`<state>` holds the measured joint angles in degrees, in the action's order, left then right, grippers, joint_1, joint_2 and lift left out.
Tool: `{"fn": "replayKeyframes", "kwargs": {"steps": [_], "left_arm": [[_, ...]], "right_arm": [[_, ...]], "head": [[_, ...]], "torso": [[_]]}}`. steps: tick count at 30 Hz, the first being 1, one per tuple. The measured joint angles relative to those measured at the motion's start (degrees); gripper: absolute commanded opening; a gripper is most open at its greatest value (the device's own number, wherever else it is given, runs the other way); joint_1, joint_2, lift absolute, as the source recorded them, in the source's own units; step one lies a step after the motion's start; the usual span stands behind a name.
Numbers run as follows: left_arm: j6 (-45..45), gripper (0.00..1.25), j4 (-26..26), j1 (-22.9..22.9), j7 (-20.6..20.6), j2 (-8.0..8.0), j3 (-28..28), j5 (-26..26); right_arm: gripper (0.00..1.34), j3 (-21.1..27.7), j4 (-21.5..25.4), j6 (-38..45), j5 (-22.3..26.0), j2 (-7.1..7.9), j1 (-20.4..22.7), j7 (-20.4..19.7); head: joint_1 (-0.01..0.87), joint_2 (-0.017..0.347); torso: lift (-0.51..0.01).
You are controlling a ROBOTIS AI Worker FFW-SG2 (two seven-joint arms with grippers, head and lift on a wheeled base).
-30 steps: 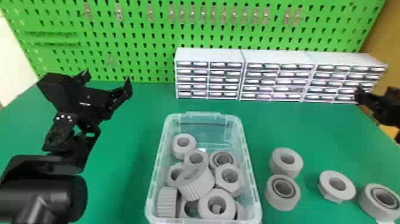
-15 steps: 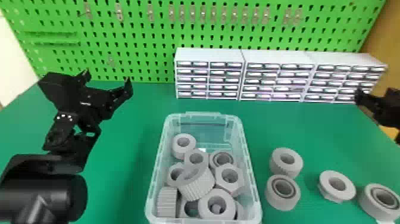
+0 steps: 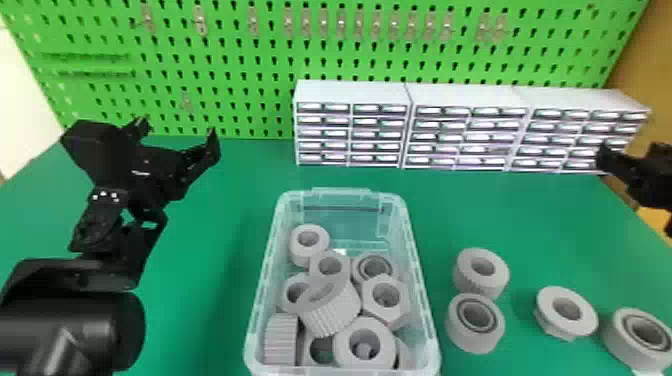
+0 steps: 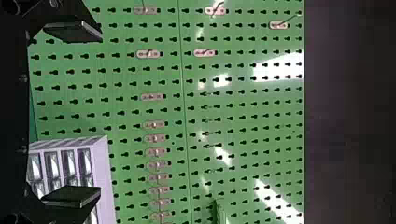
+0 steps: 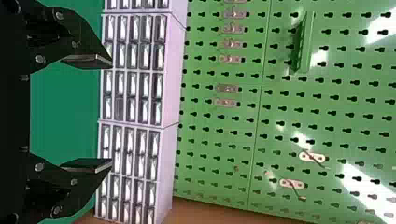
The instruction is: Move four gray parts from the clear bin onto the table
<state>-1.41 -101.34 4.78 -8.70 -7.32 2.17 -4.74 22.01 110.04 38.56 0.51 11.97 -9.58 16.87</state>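
Chunky gray parts (image 3: pixel 330 307), ribbed, hexagonal and round with holes through them, are lying heaped in the clear bin (image 3: pixel 341 192), between the two sets of jaws and nearer the robot, while four more are sitting on the counter (image 3: pixel 215 300), nearer than the right jaws. Left gripper (image 3: pixel 177 134) and right gripper (image 3: pixel 631 152) are both facing the green pegboard (image 3: pixel 240 90), jaws hanging open and empty!

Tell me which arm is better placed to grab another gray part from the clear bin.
Left, probably: the left gripper is open, empty and nearer the clear bin. The right gripper is open and empty too, but farther off. Four gray parts lie on the table, so another grab may be unneeded.
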Motion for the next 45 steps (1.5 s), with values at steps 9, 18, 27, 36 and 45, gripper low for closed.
{"fn": "replayKeyframes", "kwargs": {"steps": [9,18,27,36,45], "left_arm": [[0.0,1.12,0.0,0.06,0.0,-0.04,-0.05,0.0],[0.0,1.12,0.0,-0.02,0.0,-0.02,0.09,0.0],[0.0,1.12,0.0,-0.13,-0.01,-0.05,0.13,0.0],[0.0,1.12,0.0,-0.13,-0.01,-0.04,0.14,0.0],[0.0,1.12,0.0,0.02,0.0,-0.03,0.04,0.03]], "right_arm": [[0.83,-0.2,0.0,0.02,0.01,-0.24,-0.09,0.0],[0.83,-0.22,0.0,0.06,0.01,-0.18,-0.11,0.0],[0.83,-0.31,0.0,0.06,0.01,-0.11,-0.14,0.0],[0.83,-0.48,0.0,0.06,-0.05,-0.11,-0.21,0.0],[0.83,-0.35,0.0,0.09,0.02,-0.13,0.06,0.0]], "head": [[0.678,0.034],[0.678,0.034],[0.678,0.034],[0.678,0.034],[0.678,0.034]], "torso": [[-0.05],[-0.05],[-0.05],[-0.05],[-0.05]]}}
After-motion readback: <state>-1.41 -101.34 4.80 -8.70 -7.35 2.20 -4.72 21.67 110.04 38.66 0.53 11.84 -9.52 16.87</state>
